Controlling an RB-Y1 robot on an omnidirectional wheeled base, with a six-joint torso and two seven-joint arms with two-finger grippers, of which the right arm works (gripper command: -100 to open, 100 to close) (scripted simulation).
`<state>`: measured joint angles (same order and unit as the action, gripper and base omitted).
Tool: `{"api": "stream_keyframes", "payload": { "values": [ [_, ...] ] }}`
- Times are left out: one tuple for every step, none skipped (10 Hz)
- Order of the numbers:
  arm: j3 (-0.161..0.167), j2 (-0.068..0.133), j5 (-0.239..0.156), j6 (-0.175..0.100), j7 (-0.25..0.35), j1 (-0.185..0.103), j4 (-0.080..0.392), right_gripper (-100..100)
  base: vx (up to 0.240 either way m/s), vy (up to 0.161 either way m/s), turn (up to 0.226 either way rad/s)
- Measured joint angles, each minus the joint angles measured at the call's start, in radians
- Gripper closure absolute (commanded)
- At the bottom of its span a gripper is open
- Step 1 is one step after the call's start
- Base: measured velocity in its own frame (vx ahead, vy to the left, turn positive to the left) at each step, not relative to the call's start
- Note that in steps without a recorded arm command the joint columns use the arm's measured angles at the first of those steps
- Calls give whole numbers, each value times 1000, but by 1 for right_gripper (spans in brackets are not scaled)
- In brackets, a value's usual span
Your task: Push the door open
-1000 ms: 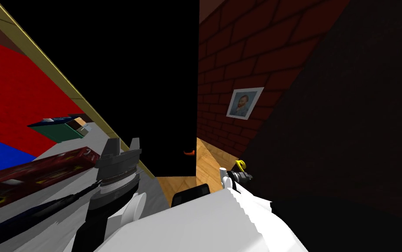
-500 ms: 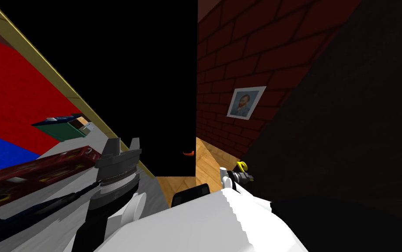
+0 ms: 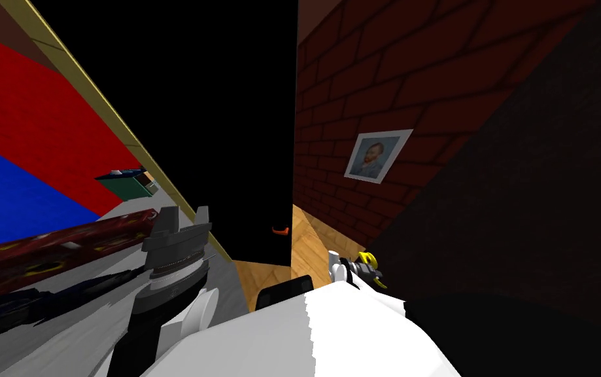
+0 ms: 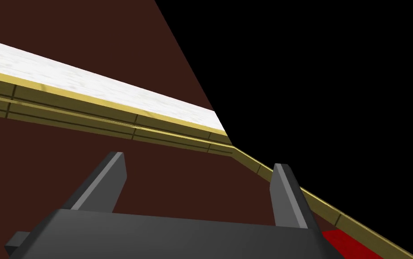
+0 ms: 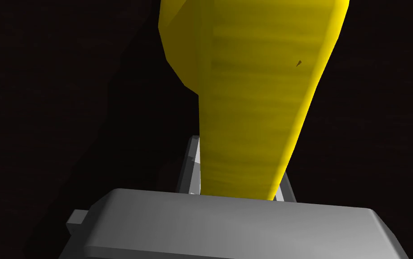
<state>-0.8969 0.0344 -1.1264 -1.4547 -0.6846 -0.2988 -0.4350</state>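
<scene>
Gripping: my right gripper (image 5: 239, 182) is clenched on the yellow lever handle (image 5: 255, 90), with its fingers (image 5: 191, 166) pressed against the lever's sides.
Door: the dark brown door (image 3: 521, 216) takes up my right side in the head view. The handle sits low at its near edge, just past my chest.
Other arm: my left gripper (image 3: 186, 213) is released, its blades stand apart on nothing, and it is raised on my left, well apart from the door.
Past the door's edge: a brick wall (image 3: 344, 78) with a framed portrait (image 3: 377, 156), a strip of wooden floor (image 3: 309, 242) and a black area (image 3: 227, 98). A small orange thing (image 3: 282, 230) sits at the edge of the black area; I cannot tell what it is.
Done: the reach and the grasp on the handle look complete.
Left: the rest of the push. Wall and floor show beyond the door's edge, so I judge it may be ajar, but I cannot tell how far. Most of the swing seems yet to come.
Next: press forward through the handle with the grip square, or the lever may slip out.
</scene>
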Motion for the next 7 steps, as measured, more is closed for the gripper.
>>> {"api": "stream_keyframes", "payload": {
  "values": [
    [-4, 0, -3, -7, 0, 3, 1, 100, -138, 3, 10],
    [-3, 5, -2, -8, 0, 1, -1, 100, -187, 35, 64],
    [0, 9, 0, -7, 0, -5, -2, 100, -183, 39, 68],
    [4, -2, 2, 4, -10, 0, -34, 100, -132, 16, 40],
    [6, -5, 3, 12, -17, -2, -42, 100, -34, -2, 9],
    [7, 5, 3, 9, -6, -11, -14, 100, -100, 28, -8],
    [6, 22, 3, -2, 11, -27, 24, 100, -145, 12, 19]
  ]
}}
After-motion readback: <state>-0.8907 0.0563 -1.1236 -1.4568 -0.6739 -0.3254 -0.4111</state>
